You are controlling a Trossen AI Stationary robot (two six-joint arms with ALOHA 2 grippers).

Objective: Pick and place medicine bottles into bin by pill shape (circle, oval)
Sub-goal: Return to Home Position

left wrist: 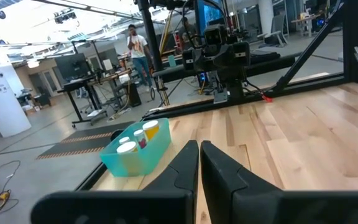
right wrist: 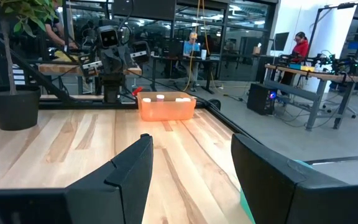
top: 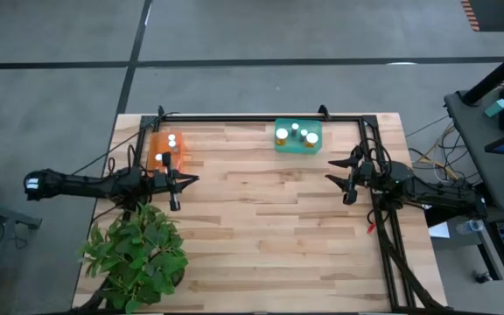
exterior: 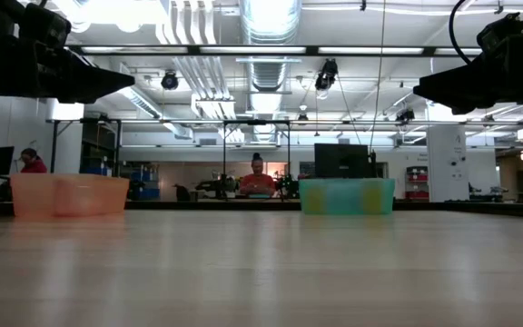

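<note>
The medicine bottles (top: pixel 295 131) are sitting in two bins along the back edge of the bench (top: pixel 269 236). They are tiny cylinders with round white caps, some showing orange bodies, several standing in the teal bin (top: pixel 298 149) and a few in the orange bin (top: pixel 154 153). The left gripper (left wrist: pixel 199 144) is hovering just beside the orange bin, its fingers almost touching and holding nothing. The right gripper (right wrist: pixel 191 138) is hanging over the bench's right side, fingers half open and empty.

- translucent orange: the orange bin (top: pixel 166 150)
- translucent blue-green: the teal bin (top: pixel 298 136)
- white caps: the medicine bottles (top: pixel 171 140)
- pale wood in striped planks: the table (top: pixel 269 219)
- green leaves: the potted plant (top: pixel 138 254)
</note>
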